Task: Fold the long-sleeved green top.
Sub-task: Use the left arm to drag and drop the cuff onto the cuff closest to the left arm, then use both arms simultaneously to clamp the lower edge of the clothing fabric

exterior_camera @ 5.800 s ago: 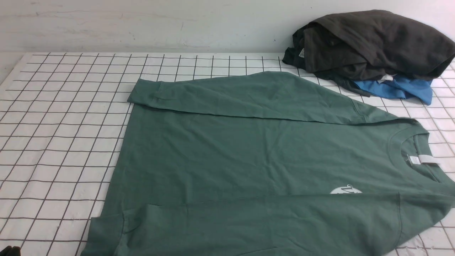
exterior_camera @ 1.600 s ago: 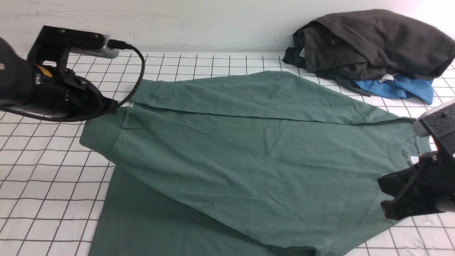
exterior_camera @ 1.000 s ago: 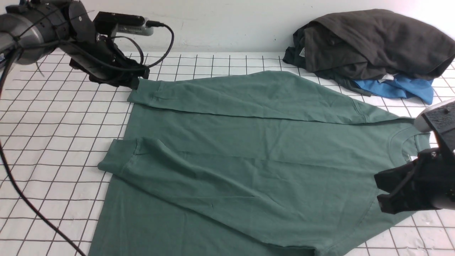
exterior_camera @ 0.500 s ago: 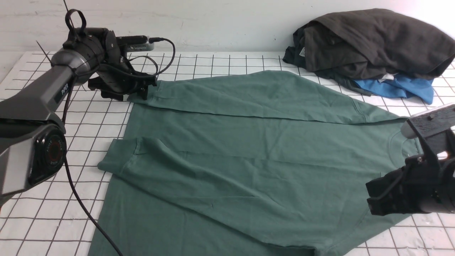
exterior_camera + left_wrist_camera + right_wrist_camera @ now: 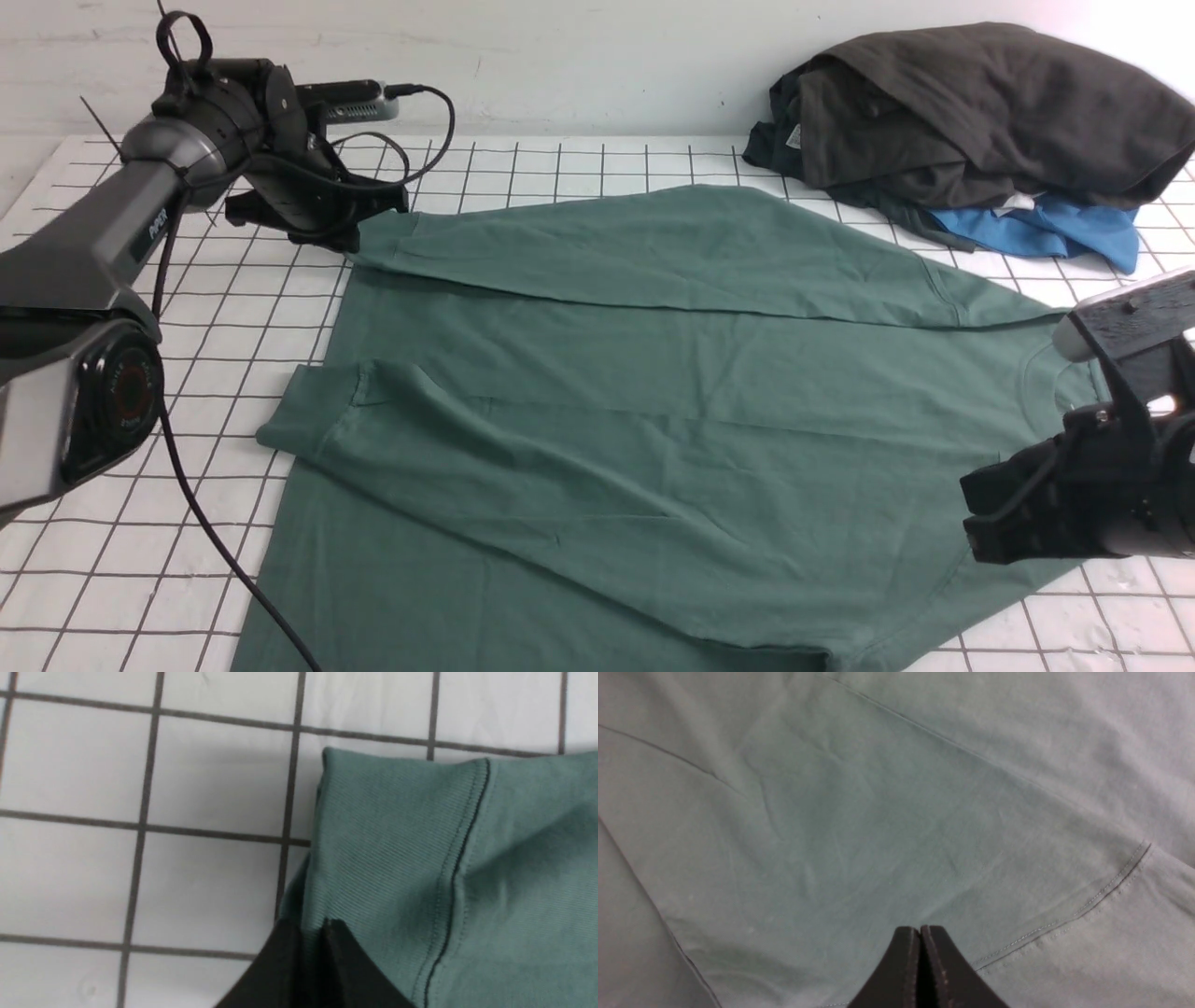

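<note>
Jaws first: the left gripper (image 5: 355, 233) is clenched on the ribbed cuff (image 5: 397, 835) of the far sleeve (image 5: 653, 252), with a thin edge of cloth nipped between its black tips, at the far left of the table. The right gripper (image 5: 973, 527) has its tips pressed together with nothing between them. It hovers well above the fabric at the near right, by a shoulder seam.

The green top (image 5: 653, 373) lies spread across the middle of the checked table cover (image 5: 233, 327), neck to the right and hem to the left, with the near sleeve (image 5: 467, 439) already laid across the body.

To my eye it is light, limp cotton that will drape and drag rather than hold a shape, and a pull at one point will ripple the layers beneath. The cuff looks the sensible hold, being thicker and ribbed and so less likely to slip. Lifting it clear before carrying it over should spare the flat body. A dark garment pile (image 5: 980, 103) sits far right, well apart from the cuff.
</note>
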{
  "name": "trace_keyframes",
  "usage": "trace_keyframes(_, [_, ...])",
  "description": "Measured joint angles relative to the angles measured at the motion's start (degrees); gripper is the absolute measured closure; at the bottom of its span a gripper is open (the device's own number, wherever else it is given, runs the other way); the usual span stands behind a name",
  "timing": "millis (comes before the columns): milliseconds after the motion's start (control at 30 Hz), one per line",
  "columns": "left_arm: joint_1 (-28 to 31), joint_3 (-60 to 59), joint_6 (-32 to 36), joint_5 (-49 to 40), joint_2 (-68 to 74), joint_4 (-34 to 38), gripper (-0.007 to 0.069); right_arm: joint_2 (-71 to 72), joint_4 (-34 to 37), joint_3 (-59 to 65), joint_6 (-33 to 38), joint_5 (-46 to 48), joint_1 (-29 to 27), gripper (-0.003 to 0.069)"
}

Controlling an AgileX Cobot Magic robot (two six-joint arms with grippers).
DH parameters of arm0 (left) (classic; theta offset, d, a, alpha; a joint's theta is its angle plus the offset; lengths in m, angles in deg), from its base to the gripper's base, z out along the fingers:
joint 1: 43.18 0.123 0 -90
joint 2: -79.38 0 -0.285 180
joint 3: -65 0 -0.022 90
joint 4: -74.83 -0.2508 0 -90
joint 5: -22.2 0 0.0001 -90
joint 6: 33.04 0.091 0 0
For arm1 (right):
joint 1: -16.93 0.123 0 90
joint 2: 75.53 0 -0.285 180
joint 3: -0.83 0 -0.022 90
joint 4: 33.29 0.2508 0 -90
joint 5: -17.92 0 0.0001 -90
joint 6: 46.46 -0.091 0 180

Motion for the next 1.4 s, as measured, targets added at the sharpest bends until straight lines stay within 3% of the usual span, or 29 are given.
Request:
trace_keyframes(233, [-0.5, -2.6, 8.0, -15.8, -12.4, 4.5, 0.0602, 0.0, -1.5, 0.0, 0.0, 2.4, 0.0, 0.0669])
trace_keyframes(267, [-0.6, -3.2, 8.2, -15.8, -12.4, 4.7, 0.0602, 0.0, -1.6, 0.0, 0.0, 2.4, 0.0, 0.0669])
trace_keyframes(567, [-4.0, -50.6, 13.3, -15.5, -35.6, 3.6, 0.0602, 1.4, -2.4, 0.0, 0.0, 2.6, 0.0, 0.0669])
trace_keyframes(867, [-3.9, -55.2, 13.6, -12.5, -42.5, 4.9, 0.0590, 1.4, -0.3, 0.0, 0.0, 1.8, 0.0, 0.0669])
trace_keyframes(967, [-3.9, -55.8, 13.8, -11.6, -42.3, 3.4, 0.0554, 1.4, -0.3, 0.0, 0.0, 2.4, 0.0, 0.0669])
trace_keyframes(1000, [-3.9, -56.6, 13.8, -10.5, -41.8, 1.8, 0.0494, 1.5, -0.3, 0.0, 0.0, 2.9, 0.0, 0.0669])
trace_keyframes(1033, [-3.9, -56.6, 13.8, -10.4, -41.8, 1.6, 0.0486, 1.5, -0.3, 0.0, 0.0, 2.9, 0.0, 0.0669])
trace_keyframes(1133, [-3.9, -57.2, 13.6, -9.9, -41.1, -0.6, 0.0323, 1.5, -0.3, 0.0, 0.1, 3.8, 0.0, 0.0669])
trace_keyframes(1233, [-4.0, -57.2, 13.3, -12.2, -41.6, -0.8, 0.0226, 1.5, -0.3, 0.0, 0.3, 4.1, 0.0, 0.0669])
trace_keyframes(1333, [-6.0, -57.6, 13.3, -13.3, -43.7, -1.3, 0.0193, 1.5, -0.4, 0.0, 1.5, 4.6, 0.0, 0.0669])
trace_keyframes(1400, [-11.2, -59.1, 14.5, -12.8, -45.9, -2.0, 0.0195, 1.5, 0.4, 0.0, 5.7, 6.1, 0.0, 0.0669])
